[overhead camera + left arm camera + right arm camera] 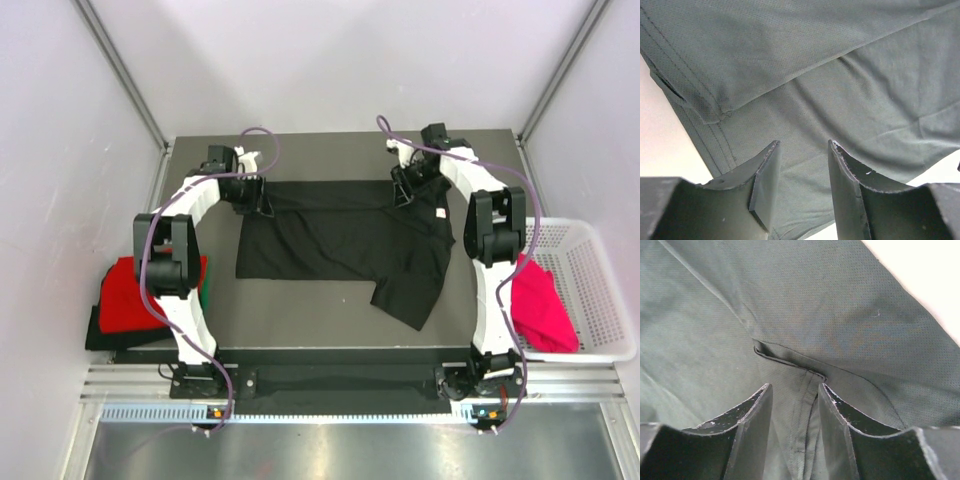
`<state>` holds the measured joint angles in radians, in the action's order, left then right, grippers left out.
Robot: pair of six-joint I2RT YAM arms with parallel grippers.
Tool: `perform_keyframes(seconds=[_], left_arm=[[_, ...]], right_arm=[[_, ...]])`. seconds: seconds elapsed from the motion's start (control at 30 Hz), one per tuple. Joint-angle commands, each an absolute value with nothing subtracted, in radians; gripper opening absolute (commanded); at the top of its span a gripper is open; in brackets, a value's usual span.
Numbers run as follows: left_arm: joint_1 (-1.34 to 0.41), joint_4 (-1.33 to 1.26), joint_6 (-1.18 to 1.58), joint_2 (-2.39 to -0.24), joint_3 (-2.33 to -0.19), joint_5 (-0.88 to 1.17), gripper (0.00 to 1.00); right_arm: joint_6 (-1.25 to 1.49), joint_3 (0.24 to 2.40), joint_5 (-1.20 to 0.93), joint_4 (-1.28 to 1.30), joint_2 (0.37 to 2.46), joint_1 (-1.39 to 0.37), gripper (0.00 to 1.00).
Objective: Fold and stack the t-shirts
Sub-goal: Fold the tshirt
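A black t-shirt (340, 245) lies spread on the dark table, its far edge folded over and one sleeve trailing toward the near right. A small white neck label (437, 212) shows by its right side. My left gripper (258, 205) hovers at the shirt's far left corner. In the left wrist view its jaws (804, 145) stand apart over flat cloth (840, 90), holding nothing. My right gripper (403, 195) sits at the far right edge. Its jaws (794, 386) are apart, with a seamed fold of cloth (790, 365) lying between them.
A red t-shirt (135, 290) rests on a pile off the table's left side, a green edge (205, 295) peeking out beside it. A white mesh basket (600, 290) on the right holds a magenta-pink t-shirt (540, 305). Walls close in the far side.
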<state>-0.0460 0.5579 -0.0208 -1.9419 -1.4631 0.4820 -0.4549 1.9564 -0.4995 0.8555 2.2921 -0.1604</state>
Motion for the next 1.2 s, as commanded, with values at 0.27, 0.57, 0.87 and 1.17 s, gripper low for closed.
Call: perform_keyframes(seconds=[0.27, 0.57, 0.87, 1.17], left_arm=[[-0.044, 0.502, -0.031, -1.864, -1.443, 0.482, 0.48], [-0.043, 0.499, -0.035, -1.867, -1.434, 0.472, 0.48], [-0.043, 0.495, -0.037, -1.853, -1.428, 0.459, 0.48], [-0.043, 0.482, -0.04, -1.812, -1.408, 0.454, 0.48]], right_arm=[[-0.476, 2.002, -0.466, 0.819, 2.338, -0.149, 0.45], [-0.495, 2.022, -0.521, 0.865, 2.356, -0.147, 0.23], [-0.491, 1.893, -0.492, 0.825, 2.192, -0.149, 0.02], [-0.448, 1.685, -0.499, 0.85, 1.99, -0.288, 0.18]])
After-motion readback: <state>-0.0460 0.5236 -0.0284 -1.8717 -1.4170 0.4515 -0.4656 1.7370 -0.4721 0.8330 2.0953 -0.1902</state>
